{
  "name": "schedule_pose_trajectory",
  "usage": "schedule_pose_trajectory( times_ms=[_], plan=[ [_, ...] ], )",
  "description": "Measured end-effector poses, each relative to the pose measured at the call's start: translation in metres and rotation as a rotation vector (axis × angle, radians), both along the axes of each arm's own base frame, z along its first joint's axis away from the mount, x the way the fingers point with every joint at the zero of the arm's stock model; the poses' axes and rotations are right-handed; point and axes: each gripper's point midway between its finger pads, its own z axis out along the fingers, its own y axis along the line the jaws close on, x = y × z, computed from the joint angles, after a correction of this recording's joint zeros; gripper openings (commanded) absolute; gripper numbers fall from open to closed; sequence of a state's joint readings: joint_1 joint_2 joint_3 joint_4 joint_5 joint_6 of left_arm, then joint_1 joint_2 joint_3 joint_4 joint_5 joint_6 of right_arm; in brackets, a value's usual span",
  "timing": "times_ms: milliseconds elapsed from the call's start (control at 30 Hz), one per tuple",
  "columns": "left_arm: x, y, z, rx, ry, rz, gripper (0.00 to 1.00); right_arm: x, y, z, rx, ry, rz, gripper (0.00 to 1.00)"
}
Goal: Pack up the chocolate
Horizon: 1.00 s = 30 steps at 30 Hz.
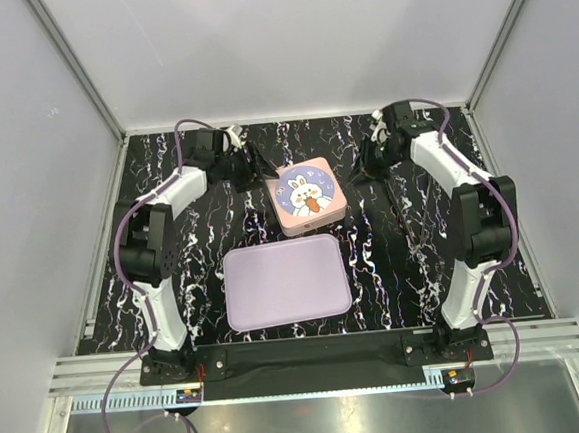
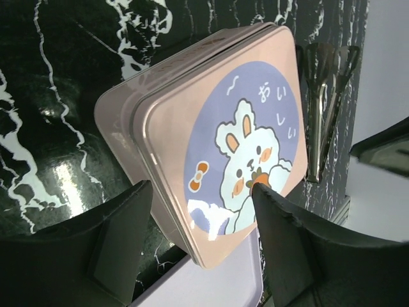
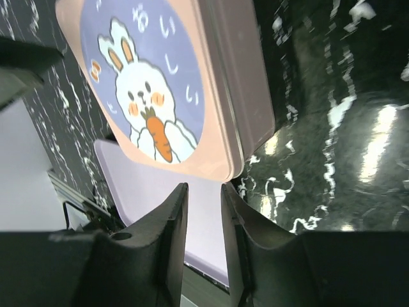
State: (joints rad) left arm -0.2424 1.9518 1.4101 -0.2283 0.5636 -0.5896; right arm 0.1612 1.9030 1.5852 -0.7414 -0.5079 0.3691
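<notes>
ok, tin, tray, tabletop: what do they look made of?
Tin: likely thin painted metal, satin pink with printed rabbit; rolled lid rim, soft sheen.
Tray: probably plastic, matte lavender; even colour, rounded moulded rim, though coated metal is possible.
Tabletop: glossy black with white veins, strong glare; marble-look laminate or film, or stone, can't tell.

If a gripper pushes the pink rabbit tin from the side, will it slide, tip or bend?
The tin looks like rigid metal, so it probably will not bend. It is low and wide, lying flat, so it should slide rather than tip. Its glossy walls and the shiny table suggest it may slip easily.
</notes>
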Motion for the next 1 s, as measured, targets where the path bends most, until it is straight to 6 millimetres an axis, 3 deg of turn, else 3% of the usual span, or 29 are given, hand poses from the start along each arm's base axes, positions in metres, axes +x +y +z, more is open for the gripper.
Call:
schedule_pose_trajectory(
  times_ms=[200,300,433,700,1000],
  plan=[
    [0.005,-0.014,0.013,-0.048,-0.036,-0.061,0.68,-0.031,0.031,-0.017,0.004,0.034,0.073,0.32],
    [0.008,-0.020,0.011,-0.065,-0.048,-0.078,0.68,-0.037,0.041,-0.023,0.009,0.037,0.092,0.31],
    [0.011,-0.024,-0.001,-0.073,-0.030,-0.088,0.68,-0.034,0.041,-0.027,0.004,0.026,0.087,0.31],
    [0.023,-0.031,-0.001,-0.096,-0.049,-0.104,0.68,-0.024,0.039,-0.048,-0.025,0.028,0.070,0.30],
    [0.029,-0.033,-0.001,-0.103,-0.071,-0.109,0.68,-0.016,0.040,-0.048,-0.027,-0.003,0.063,0.29]
  ],
)
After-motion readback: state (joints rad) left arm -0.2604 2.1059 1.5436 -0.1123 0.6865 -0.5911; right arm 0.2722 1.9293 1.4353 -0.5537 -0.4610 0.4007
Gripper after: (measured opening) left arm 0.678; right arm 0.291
